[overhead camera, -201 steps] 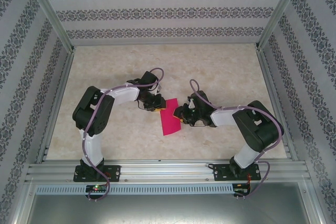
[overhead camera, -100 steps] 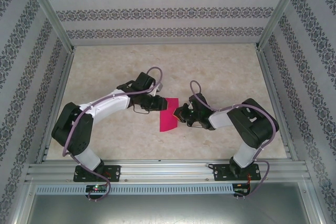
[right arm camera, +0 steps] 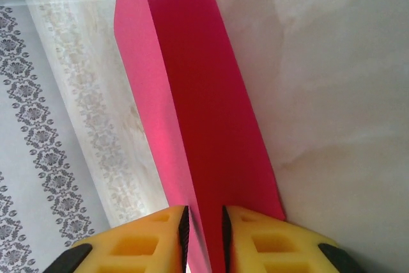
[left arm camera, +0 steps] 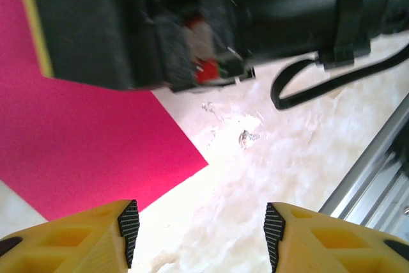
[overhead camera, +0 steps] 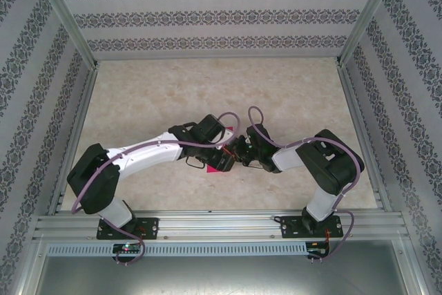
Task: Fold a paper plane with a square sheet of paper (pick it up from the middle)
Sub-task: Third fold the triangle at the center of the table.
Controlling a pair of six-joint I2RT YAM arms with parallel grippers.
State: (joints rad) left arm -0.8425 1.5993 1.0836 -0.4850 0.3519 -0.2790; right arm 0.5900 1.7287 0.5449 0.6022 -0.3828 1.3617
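Observation:
The square sheet of paper [overhead camera: 222, 166] is magenta-pink and folded lengthwise, and both grippers mostly cover it at the table's centre. In the right wrist view the paper [right arm camera: 204, 126] runs away from the camera as two layers, and my right gripper [right arm camera: 204, 234] is slightly open around its near end. Seen from above, the right gripper [overhead camera: 235, 155] meets the sheet from the right. My left gripper [overhead camera: 218, 159] hangs over the sheet from the left. The left gripper [left arm camera: 198, 238] is open with bare table between its fingers, and a corner of the paper [left arm camera: 83, 139] lies just ahead and left of them.
The right arm's black wrist housing [left arm camera: 160, 23] and a looping cable [left arm camera: 332, 81] sit close in front of the left gripper. An aluminium rail [overhead camera: 221, 224] runs along the near edge, and patterned walls [overhead camera: 221, 18] enclose the marble-look table [overhead camera: 207, 88].
The left arm has stretched to the right and come over the paper, its jaws opening wider. The right gripper has stayed almost in place with the sheet, which is now mostly covered.

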